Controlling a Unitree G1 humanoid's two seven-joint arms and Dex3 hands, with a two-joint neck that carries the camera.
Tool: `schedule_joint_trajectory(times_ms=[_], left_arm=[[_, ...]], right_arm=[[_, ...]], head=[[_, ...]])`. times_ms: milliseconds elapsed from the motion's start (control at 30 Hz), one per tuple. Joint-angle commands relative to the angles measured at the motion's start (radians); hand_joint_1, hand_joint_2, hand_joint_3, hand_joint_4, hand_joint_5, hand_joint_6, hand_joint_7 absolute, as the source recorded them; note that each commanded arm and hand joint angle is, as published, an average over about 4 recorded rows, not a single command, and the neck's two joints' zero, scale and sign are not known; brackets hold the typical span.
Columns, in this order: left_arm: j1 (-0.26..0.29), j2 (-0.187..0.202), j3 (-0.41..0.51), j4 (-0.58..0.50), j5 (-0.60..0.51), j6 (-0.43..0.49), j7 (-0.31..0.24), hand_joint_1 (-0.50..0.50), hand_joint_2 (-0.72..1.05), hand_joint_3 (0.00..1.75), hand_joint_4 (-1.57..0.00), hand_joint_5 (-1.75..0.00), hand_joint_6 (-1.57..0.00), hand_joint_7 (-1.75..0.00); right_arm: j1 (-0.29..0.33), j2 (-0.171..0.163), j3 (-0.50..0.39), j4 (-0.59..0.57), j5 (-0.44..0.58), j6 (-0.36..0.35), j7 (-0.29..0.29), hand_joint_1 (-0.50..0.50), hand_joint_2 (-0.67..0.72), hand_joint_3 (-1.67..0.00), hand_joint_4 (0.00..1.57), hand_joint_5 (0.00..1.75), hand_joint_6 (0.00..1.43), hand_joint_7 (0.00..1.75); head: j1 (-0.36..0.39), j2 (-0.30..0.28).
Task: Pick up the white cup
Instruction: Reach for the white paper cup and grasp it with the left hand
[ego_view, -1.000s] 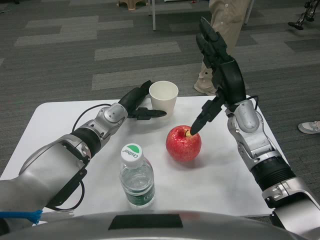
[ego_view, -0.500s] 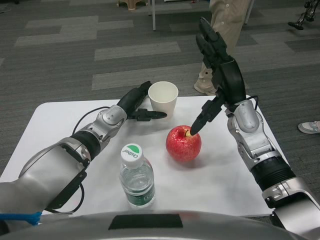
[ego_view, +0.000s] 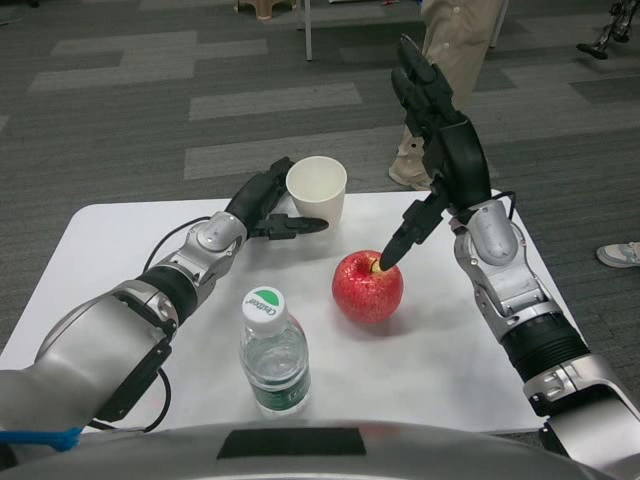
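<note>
Head view, looking down over white table (ego_view: 120, 260). White cup (ego_view: 316, 190) upright at far edge of table, left of centre, mouth open to view. Left hand (ego_view: 268, 205) pressed against cup's left side: upper fingers (ego_view: 262, 188) curled along wall near rim, thumb (ego_view: 300, 226) stretched across in front of cup's lower part. Cup wedged between fingers and thumb, so apparently gripped; whether base rests on table or hangs just clear, cannot tell. Right hand (ego_view: 437, 140) raised well above table on right, fingers apart and pointing up, holding nothing, with one digit angled down to just over stem of red apple (ego_view: 367, 286); contact there not clear. Apple at table's middle, near and to right of cup, not touching it. Water bottle (ego_view: 273, 355) with white-and-green cap upright at near edge, well apart from cup. Beyond table, grey carpet and legs of standing person (ego_view: 450, 60) in beige trousers.
</note>
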Motion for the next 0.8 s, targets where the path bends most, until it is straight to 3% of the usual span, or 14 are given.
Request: schedule_joint_trajectory(times_ms=[33, 167, 300, 500, 800], left_arm=[[0.010, 0.013, 0.007, -0.006, -0.014, -0.012, 0.000, -0.30, 1.05, 0.09, 0.00, -0.28, -1.07, -1.61], [0.008, 0.022, 0.007, -0.025, -0.015, -0.009, -0.017, -0.29, 1.05, 0.09, 0.00, -0.31, -1.07, -1.61], [0.008, 0.036, 0.017, -0.084, -0.011, 0.013, -0.055, -0.28, 1.05, 0.09, 0.00, -0.31, -1.05, -1.68], [0.034, 0.066, 0.056, -0.219, 0.033, 0.113, -0.101, -0.27, 1.05, 0.11, 0.00, -0.41, -0.99, -1.68], [0.116, 0.087, 0.190, -0.459, 0.182, 0.287, -0.178, -0.24, 1.05, 0.17, 0.00, -0.41, -0.97, -1.68]], right_arm=[[-0.002, 0.003, 0.002, 0.012, 0.008, -0.008, -0.003, -0.44, 0.41, 0.00, 0.00, 0.00, 0.00, 0.00], [-0.004, 0.004, 0.002, 0.015, 0.008, -0.008, -0.003, -0.42, 0.41, 0.00, 0.00, 0.00, 0.00, 0.00], [-0.004, 0.004, 0.002, 0.017, 0.008, -0.008, -0.003, -0.46, 0.41, 0.00, 0.00, 0.00, 0.00, 0.00], [-0.004, 0.004, 0.002, 0.017, 0.008, -0.008, -0.003, -0.43, 0.41, 0.00, 0.00, 0.00, 0.00, 0.00], [-0.004, 0.002, -0.001, 0.018, 0.009, -0.008, -0.003, -0.46, 0.41, 0.00, 0.00, 0.00, 0.00, 0.00]], head=[[0.000, 0.000], [0.003, 0.001], [0.004, 0.001], [0.004, 0.006], [0.010, 0.024]])
